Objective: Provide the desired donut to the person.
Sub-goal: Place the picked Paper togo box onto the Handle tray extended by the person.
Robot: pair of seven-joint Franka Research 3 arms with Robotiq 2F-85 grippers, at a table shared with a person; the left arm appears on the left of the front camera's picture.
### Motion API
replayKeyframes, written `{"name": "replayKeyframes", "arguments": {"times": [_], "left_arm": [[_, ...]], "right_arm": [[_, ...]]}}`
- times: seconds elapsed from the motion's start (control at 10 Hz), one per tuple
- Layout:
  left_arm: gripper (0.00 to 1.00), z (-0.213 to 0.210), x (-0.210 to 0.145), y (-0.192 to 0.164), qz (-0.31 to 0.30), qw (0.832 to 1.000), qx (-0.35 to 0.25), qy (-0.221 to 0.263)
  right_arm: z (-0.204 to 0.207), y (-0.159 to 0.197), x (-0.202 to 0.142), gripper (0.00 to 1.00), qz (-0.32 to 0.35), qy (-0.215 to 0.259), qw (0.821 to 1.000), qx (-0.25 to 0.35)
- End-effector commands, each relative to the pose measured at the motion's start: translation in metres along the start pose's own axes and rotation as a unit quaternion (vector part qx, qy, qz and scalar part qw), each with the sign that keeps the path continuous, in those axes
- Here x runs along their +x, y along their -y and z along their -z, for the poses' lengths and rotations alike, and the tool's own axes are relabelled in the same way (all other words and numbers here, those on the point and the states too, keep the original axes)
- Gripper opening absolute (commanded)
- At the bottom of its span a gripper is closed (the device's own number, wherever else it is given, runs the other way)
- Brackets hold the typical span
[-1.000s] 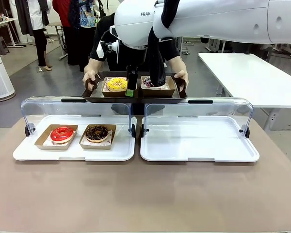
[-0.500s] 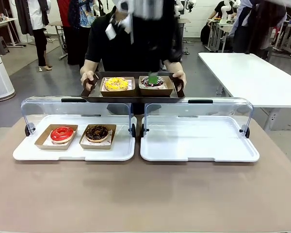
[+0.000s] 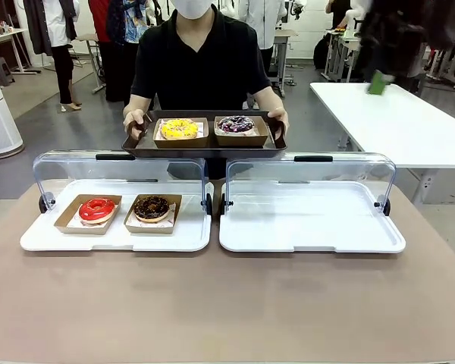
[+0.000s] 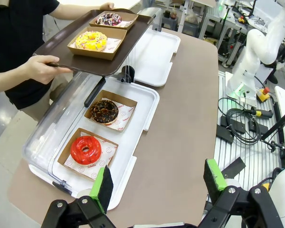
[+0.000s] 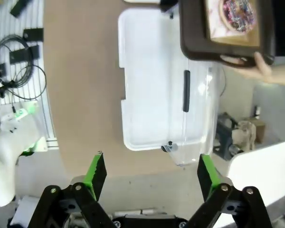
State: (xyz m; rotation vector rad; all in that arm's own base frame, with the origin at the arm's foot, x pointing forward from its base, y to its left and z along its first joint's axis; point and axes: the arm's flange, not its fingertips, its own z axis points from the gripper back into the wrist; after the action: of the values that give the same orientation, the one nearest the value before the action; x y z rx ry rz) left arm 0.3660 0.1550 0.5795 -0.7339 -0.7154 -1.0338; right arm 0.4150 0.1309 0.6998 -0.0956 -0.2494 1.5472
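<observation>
On the dark tray (image 3: 205, 145) the person (image 3: 199, 64) is holding at the far side, two boxed donuts are sitting side by side: yellow donut (image 3: 179, 128) toward the robot's left, purple-sprinkled donut (image 3: 236, 123) toward its right. Both of the person's hands are gripping the tray ends, so delivery looks done or near done; can't tell which donut was the one wanted.

Just below the tray, the left display case (image 3: 115, 227) is holding a red donut (image 3: 97, 209) and a chocolate donut (image 3: 152, 207), each in a brown paper box. The right display case (image 3: 311, 227) is sitting bare, lid up.

Left gripper (image 4: 159, 185) is hanging wide open with nothing between the pads, high over the table's near-left corner. From it the red donut is lying nearest, chocolate next, tray beyond, all in one line up the wrist view. Any further pick is looking like the left arm's job. Boxes are near square, no clear long axis.

Right gripper (image 5: 148, 171) is also spread wide and holding nothing, looking down on the right case, with the tray's purple donut at the frame's far corner.

Print on the box liners is too small to read.
</observation>
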Motion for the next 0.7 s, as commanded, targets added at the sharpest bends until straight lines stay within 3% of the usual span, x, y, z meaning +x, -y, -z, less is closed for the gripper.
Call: {"name": "replayKeyframes", "arguments": {"times": [0.0, 0.3, 0.4, 0.5, 0.6], "left_arm": [[1.0, 0.0, 0.001, 0.001, 0.002, 1.0, -0.001, 0.002], [1.0, 0.0, 0.001, 0.001, 0.002, 1.0, -0.001, 0.002], [1.0, 0.0, 0.001, 0.001, 0.002, 1.0, -0.001, 0.002], [1.0, 0.0, 0.001, 0.001, 0.002, 1.0, -0.001, 0.002], [1.0, 0.0, 0.001, 0.001, 0.002, 1.0, -0.001, 0.002]], "right_arm": [[0.04, -0.019, -0.033, 1.0, 0.003, 0.041, 0.999, 0.004], [0.054, -0.026, -0.07, 1.0, 0.035, 0.018, 0.999, 0.006], [0.058, -0.027, -0.071, 1.0, 0.043, 0.022, 0.999, 0.006], [0.064, -0.028, -0.062, 1.0, 0.053, -0.009, 0.999, 0.003], [0.055, -0.022, -0.071, 1.0, 0.037, 0.021, 0.999, 0.018]]}}
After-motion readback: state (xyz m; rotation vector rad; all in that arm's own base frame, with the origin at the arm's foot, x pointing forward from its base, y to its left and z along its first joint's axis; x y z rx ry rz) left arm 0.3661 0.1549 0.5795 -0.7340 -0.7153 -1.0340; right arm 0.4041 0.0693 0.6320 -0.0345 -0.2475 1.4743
